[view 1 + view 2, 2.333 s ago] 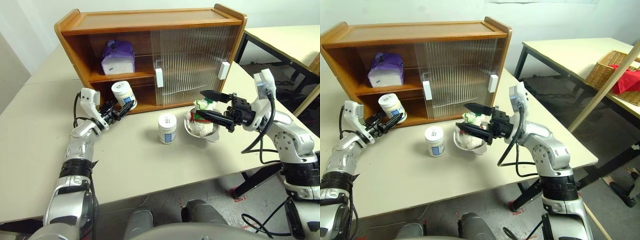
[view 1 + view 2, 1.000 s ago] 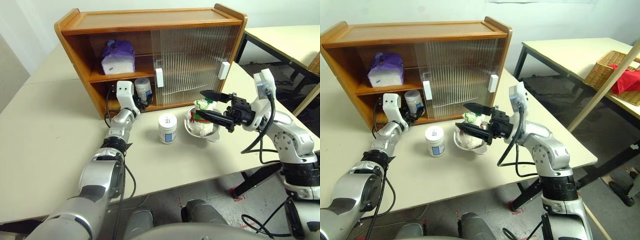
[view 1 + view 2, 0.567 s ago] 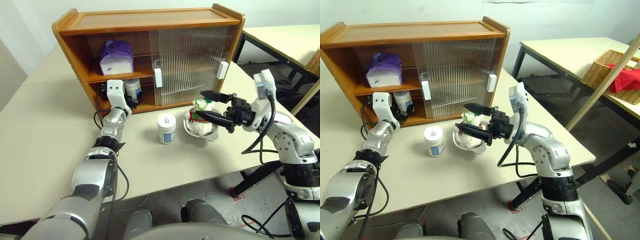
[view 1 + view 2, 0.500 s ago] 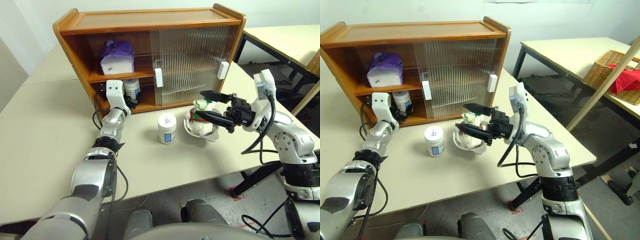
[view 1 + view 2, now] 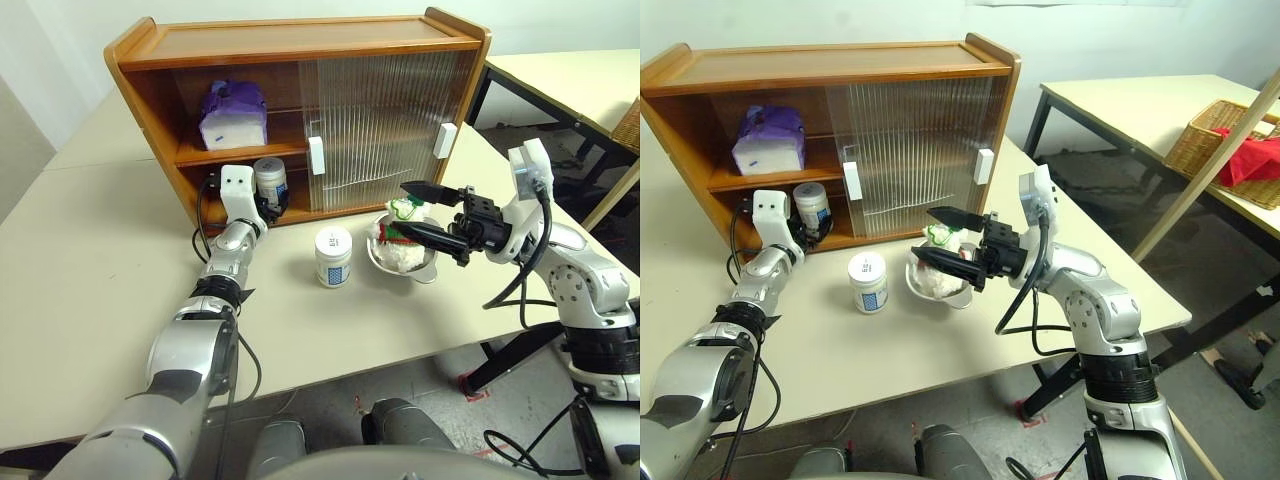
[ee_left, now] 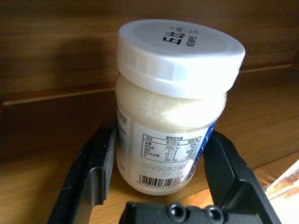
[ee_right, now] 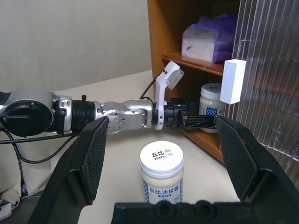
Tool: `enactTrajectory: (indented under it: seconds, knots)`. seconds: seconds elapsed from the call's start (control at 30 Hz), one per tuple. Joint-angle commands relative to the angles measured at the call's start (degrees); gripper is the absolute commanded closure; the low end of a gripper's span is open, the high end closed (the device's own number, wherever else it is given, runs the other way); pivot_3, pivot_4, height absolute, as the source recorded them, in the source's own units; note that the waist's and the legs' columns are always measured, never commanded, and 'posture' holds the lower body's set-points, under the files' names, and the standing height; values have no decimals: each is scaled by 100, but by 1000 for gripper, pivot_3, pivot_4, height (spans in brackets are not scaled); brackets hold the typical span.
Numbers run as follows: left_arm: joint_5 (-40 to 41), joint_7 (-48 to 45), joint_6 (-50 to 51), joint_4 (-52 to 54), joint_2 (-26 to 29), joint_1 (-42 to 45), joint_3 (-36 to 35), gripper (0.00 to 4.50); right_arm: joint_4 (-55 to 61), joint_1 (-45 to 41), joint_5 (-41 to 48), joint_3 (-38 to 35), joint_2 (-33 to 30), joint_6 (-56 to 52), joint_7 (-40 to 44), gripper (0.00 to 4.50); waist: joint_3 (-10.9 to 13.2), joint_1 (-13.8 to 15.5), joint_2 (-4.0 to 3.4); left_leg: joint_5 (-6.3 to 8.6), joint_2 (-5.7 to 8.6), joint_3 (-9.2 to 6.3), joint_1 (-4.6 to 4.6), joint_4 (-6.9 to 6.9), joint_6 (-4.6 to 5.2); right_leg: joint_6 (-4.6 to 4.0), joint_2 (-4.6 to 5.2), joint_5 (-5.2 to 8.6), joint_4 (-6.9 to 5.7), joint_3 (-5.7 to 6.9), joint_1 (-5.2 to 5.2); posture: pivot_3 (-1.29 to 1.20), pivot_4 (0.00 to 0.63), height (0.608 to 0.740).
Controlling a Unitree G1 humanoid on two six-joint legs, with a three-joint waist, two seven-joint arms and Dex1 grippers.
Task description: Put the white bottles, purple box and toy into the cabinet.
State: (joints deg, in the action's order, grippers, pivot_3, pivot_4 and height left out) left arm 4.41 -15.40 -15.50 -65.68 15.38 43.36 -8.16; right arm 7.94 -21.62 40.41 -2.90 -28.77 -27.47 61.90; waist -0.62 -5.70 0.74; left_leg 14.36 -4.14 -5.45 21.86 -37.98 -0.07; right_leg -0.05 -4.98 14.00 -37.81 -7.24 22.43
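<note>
One white bottle (image 6: 175, 107) sits on the cabinet's (image 5: 300, 45) lower shelf — the left tool (image 5: 268, 200) clamped on it. Right tool (image 7: 163, 158) hangs spread wide — empty.

Brown wooden cabinet (image 5: 300, 45) standing open at its left half, lilac purple box (image 5: 235, 115) on the middle shelf. One white bottle (image 5: 269, 181) upright on the bottom shelf, between the left pincer (image 6: 159, 175) fingers. Second white bottle (image 5: 333, 257) upright on the surface, just beside the scarfed plush toy (image 5: 403, 240).
</note>
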Motion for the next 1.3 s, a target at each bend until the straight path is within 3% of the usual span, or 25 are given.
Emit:
enactTrajectory:
  seconds: [0.03, 0.13, 0.5, 1.1, 1.2, 1.3]
  knots:
    - [-80, 31, -60, -115, 41, 44, 7, 1086, 80, 9, -20, -11, -48, -11, -21, 0, 0, -5, 0, 0, 0, 0, 0, 0, 0, 0, 0, 0, 0, 0, 0, -161, 0, 740]
    - [-112, 63, -60, -145, 47, 59, 21, 57, 55, -24, -23, -10, -55, -15, -20, 0, 0, -19, 0, 0, 0, 1, -2, 0, 1, 0, 0, 0, 0, 0, -2, -157, 0, 740]
    - [206, -347, -156, 262, -18, -97, -157, 24, -54, -76, -51, 27, -37, 26, 43, 0, 0, -18, 0, -2, 0, 1, -3, -1, 2, 2, 0, -1, 0, 0, -5, -138, 0, 740]
    - [562, -201, 631, 3292, 196, -2144, -330, 24, -154, -247, -55, 104, 26, -15, 79, 0, -1, 58, -1, -1, 1, 4, -7, 1, 1, -4, -1, -2, 0, 3, -7, -110, 0, 740]
    - [666, -180, 707, 3484, 159, -2274, -410, 640, -135, -236, -45, 101, 20, -36, 64, 0, -1, 91, -1, -1, 1, 5, -8, 2, 1, -10, 0, -4, 0, 3, -7, -108, 0, 740]
    - [621, 83, 768, 3259, 85, -2073, -453, 1596, -105, -260, -20, 106, 22, -83, 34, 0, -1, 120, -1, -1, 1, 4, -9, 2, 1, -19, 0, -9, 0, 3, -8, -108, 0, 740]
